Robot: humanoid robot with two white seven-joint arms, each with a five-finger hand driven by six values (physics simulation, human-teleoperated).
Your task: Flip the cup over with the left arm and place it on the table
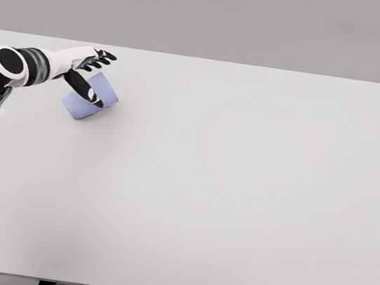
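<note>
Lying tilted, cup beside left robot hand.

Left hand open at tilted blue cup at far left of white table.

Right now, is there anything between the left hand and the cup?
No. In the head view the left hand is already at the cup, its dark fingers lying across it.

A wide, pale grey counter fills most of the view from the robot's head. One thing lies on it: a light blue cup, tipped on its side near the far left corner.
</note>
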